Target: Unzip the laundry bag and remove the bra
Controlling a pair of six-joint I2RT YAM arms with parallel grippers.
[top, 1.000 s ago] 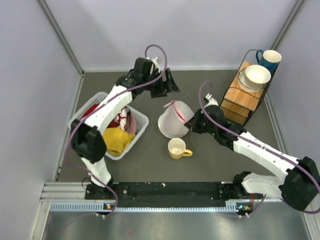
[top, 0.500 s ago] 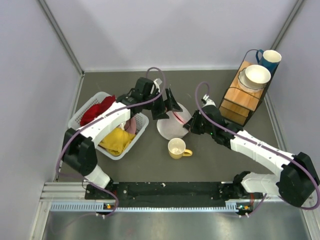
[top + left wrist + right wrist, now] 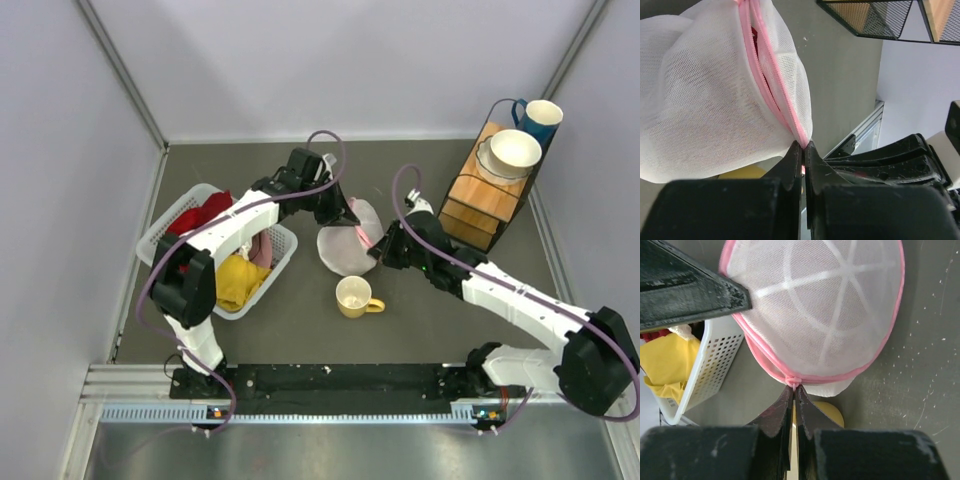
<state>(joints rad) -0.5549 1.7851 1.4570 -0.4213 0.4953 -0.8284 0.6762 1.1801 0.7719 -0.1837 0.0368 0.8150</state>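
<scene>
Laundry bag (image 3: 345,248) of white mesh with pink zip trim lies on the dark counter (image 3: 430,330), caught between two robot arms with a pincer on either side of it. The left arm reaches across a white slatted basket (image 3: 262,288), which sits to the left of its pincer and holds red clothes (image 3: 200,212) and yellow clothes (image 3: 238,280). To the right of the right pincer and farther back stands a black wire rack (image 3: 485,205) with a wooden block inside it, and a white bowl (image 3: 515,150) and a blue mug (image 3: 543,115) on top.

The dome-shaped bag rests directly between the two pincers and touches both. In from its far edge the left pincer (image 3: 803,145) is pressed together partway along the pink zip line. At its right side the right pincer (image 3: 794,386) is clamped on a small pink knot of trim at the rim. A yellow mug (image 3: 355,297) stands on the near side of the right pincer, close to the bag.

Just beyond the left pincer's tips, the zip's two pink tapes stand slightly apart, with a sliver of red in the gap. What lies inside cannot be made out through the mesh.
</scene>
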